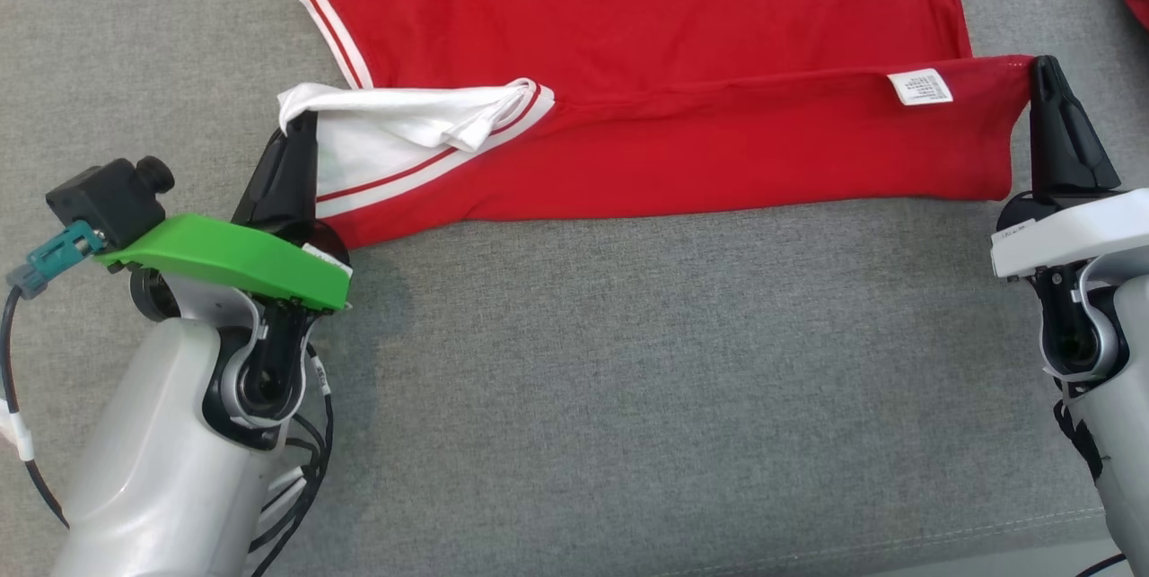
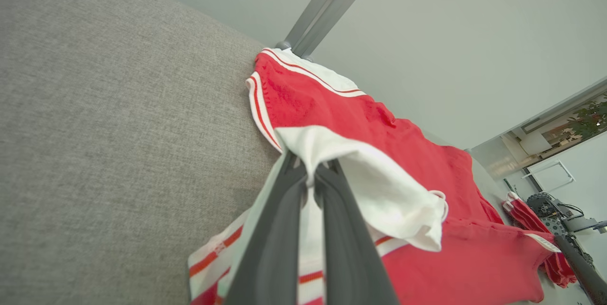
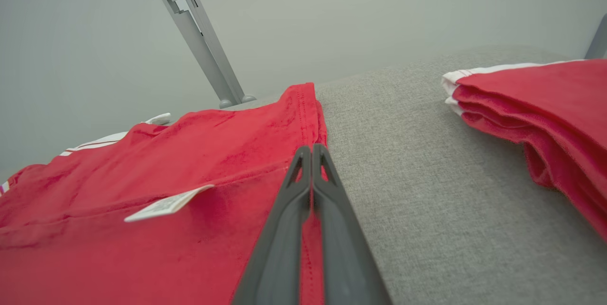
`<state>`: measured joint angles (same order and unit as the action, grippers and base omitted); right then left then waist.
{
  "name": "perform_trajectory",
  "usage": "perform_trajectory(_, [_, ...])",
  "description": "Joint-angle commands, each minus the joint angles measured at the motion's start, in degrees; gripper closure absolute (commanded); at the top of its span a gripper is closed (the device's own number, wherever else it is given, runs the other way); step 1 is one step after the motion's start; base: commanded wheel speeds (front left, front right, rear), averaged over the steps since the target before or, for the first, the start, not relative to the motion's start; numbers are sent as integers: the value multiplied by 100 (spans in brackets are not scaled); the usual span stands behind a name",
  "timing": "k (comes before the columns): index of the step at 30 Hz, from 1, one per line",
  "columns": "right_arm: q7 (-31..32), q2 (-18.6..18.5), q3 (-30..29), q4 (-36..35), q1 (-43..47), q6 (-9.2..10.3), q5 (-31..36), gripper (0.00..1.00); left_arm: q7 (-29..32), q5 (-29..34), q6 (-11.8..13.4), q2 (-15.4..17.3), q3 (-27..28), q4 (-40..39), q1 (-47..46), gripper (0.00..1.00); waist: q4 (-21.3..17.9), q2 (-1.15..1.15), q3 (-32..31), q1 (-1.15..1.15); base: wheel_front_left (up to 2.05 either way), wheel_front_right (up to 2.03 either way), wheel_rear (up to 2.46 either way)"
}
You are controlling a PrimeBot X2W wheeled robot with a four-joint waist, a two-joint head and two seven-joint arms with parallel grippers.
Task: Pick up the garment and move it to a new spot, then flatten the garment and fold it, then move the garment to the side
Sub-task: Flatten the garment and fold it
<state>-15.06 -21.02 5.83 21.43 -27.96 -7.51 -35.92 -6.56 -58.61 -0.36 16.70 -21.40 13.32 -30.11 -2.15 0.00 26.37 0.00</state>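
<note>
Across the far half of the grey fabric surface [image 1: 574,362], a red garment [image 1: 646,12] with white striped trim, spread flat from left of centre almost to the right edge. Along its near side, a long band turned over toward the far side, inside face up, with a white care label [image 1: 920,86] close to the right end.

At the left end of that band, the left gripper [image 1: 303,121]. Dark fingers [image 2: 275,238] pressed together on a bunched white part of the garment, with the cloth draped over the tips and hanging to the right of them in the left wrist view. Just near of the tips, white-and-red striped trim lying on the surface. On that wrist, a green cover [image 1: 224,258] beside a small black camera [image 1: 112,196].

At the right end of the band, the right gripper [image 1: 1043,65], closed tight with its tip at the red corner of the fold. From the right wrist, a sliver of red between the two fingers lower down, so apparently pinching the hem, though hard to judge how much cloth is caught.

At the far right, well apart from the spread garment, a stack of folded red garments [image 3: 536,106] with white edges on the same surface. Beyond the far edge, a slanted grey metal post [image 3: 199,39] against a pale wall.
</note>
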Motion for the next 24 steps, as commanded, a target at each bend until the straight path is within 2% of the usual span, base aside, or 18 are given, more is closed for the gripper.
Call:
perform_trajectory(1, [-15,-25,7,43,-99,4,30,100,-61,31,-66,6,3,29,-131,100,15,0,5,0,0,0,0])
perform_trajectory(3, [-15,-2,-38,101,-135,4,48,97,-112,27,-176,-30,-23,90,-184,50,36,0,-2,0,0,0,0])
perform_trajectory(4, [-15,37,-113,130,-145,4,63,6,-177,156,-201,4,-51,144,-225,0,49,0,-18,0,0,0,0])
perform_trajectory(5, [-15,77,-195,134,-148,4,64,0,-249,244,-175,34,-69,171,-252,0,53,0,-29,0,0,0,0])
perform_trajectory(12, [-16,343,-544,-259,304,4,241,0,-705,782,120,97,-101,283,298,0,10,0,-249,0,0,0,0])
perform_trajectory(18, [-15,510,-642,-634,841,3,238,0,-580,786,381,93,-244,547,934,0,-71,0,-337,0,0,0,0])
perform_trajectory(24, [-15,574,-559,-722,1023,3,153,0,-548,783,447,79,-239,892,851,0,-218,0,-308,0,0,0,0])
